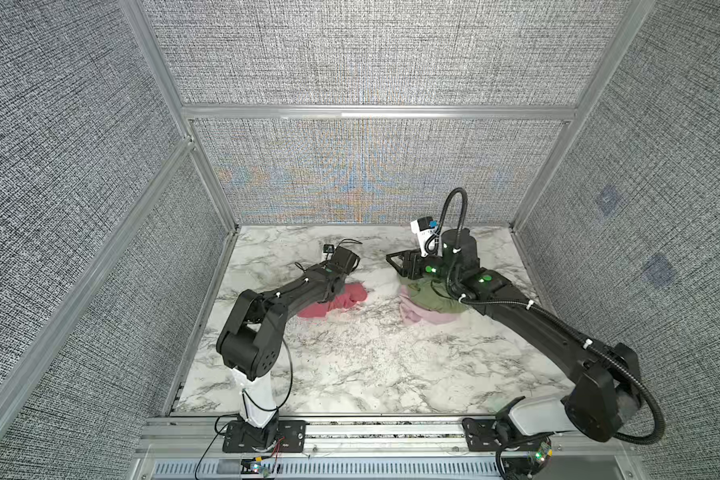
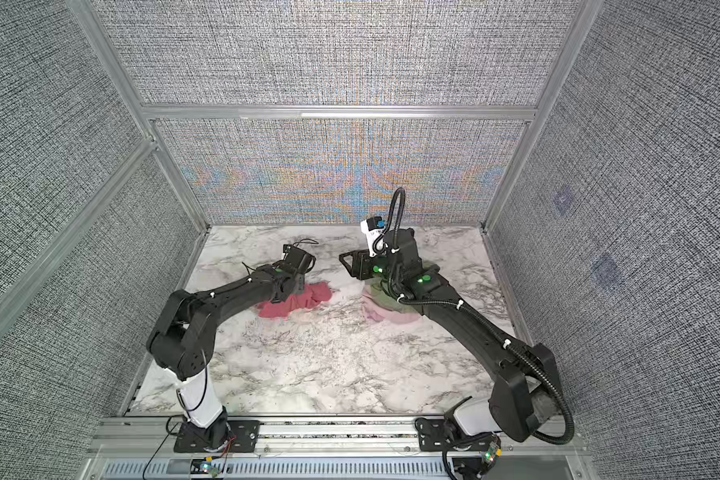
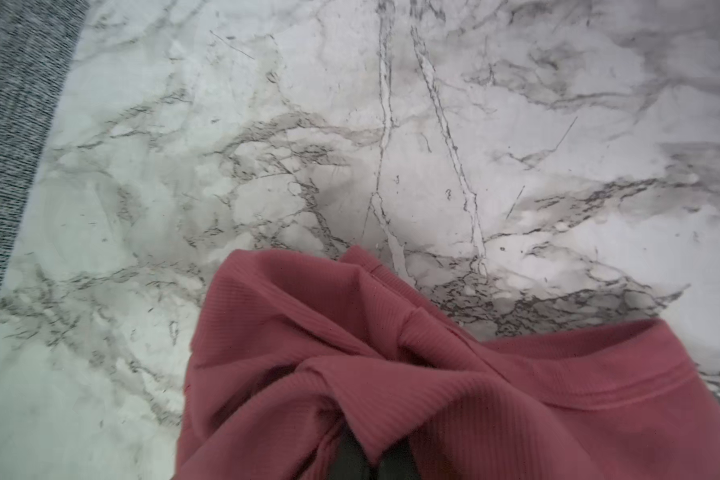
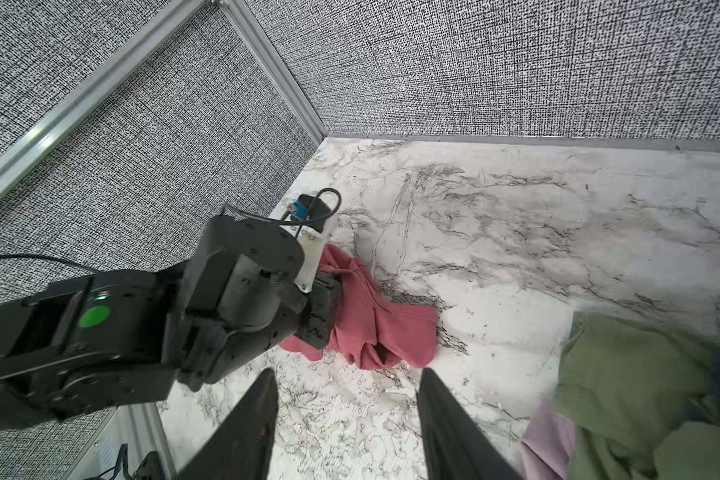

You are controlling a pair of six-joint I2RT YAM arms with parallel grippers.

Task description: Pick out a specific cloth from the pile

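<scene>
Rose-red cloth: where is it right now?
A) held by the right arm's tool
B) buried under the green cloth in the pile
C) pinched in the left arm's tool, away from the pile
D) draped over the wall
C: the left tool is shut on the rose-red cloth, with bare marble between it and the pile; the right tool is open and empty.
</scene>
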